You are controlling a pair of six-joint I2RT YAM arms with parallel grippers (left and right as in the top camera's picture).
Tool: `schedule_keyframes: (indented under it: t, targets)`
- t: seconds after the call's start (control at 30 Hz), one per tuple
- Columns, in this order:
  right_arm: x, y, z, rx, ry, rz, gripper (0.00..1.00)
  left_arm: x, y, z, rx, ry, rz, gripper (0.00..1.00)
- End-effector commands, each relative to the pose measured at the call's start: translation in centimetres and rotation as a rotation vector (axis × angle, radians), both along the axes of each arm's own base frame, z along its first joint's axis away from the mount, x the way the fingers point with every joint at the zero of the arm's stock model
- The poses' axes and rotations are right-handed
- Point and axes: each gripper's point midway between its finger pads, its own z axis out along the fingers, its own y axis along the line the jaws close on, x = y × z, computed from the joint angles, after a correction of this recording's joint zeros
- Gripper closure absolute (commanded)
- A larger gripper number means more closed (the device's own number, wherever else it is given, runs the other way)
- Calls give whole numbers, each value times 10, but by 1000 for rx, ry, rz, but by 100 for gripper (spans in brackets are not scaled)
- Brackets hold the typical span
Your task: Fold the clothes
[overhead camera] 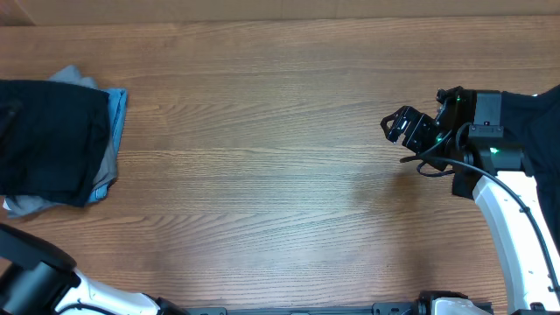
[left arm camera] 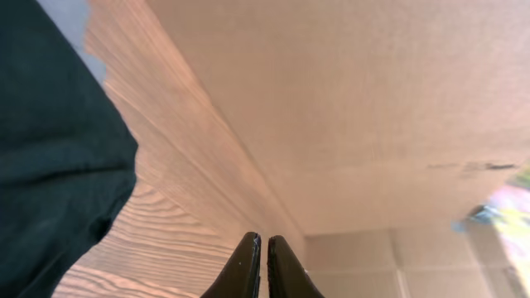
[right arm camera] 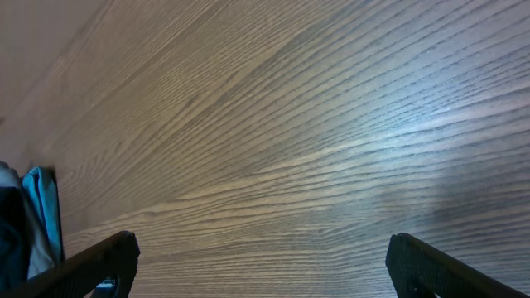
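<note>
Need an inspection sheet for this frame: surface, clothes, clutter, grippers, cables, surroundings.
Surface: wooden table, plain grain, no marks seen.
Job's things: clothes stack at the left edge, black on top, light blue and grey edges beneath; dark fabric at the right edge, partly hidden by the right arm.
Clutter: nothing seen.
Grippers: left gripper shut, empty, above the stack; right gripper open, empty, above bare wood.
Cables: black cable looped at the right arm's wrist.
Surroundings: beige panel beyond the table's edge.

Matt black cloth clothes (overhead camera: 48,140) lie on a grained wooden table (overhead camera: 262,131).
</note>
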Motion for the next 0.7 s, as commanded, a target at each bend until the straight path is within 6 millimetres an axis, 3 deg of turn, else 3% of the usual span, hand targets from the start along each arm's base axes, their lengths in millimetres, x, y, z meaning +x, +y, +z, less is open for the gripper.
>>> schedule_keyframes:
  t: [0.0, 0.2, 0.27, 0.37, 0.47, 0.53, 0.67]
  targets:
    - [0, -3, -2, -11, 1, -7, 0, -7, 24, -39, 114, 252, 148, 90]
    - [0, -3, -2, -11, 1, -7, 0, -20, 52, -90, 211, 471, 245, 91]
    - [0, -3, -2, -11, 1, -7, 0, -21, 53, -105, 190, 505, 240, 89]
    - [0, -3, -2, -11, 1, -7, 0, -23, 46, -120, 127, 542, 214, 94]
    - [0, -3, -2, -11, 1, -7, 0, -20, 41, -109, 129, 511, 205, 95]
    - [0, -3, -2, -11, 1, -7, 0, -18, 36, -90, 149, 482, 211, 95]
    - [0, -3, -2, -11, 1, -7, 0, -11, 13, -28, 213, 375, 224, 94]
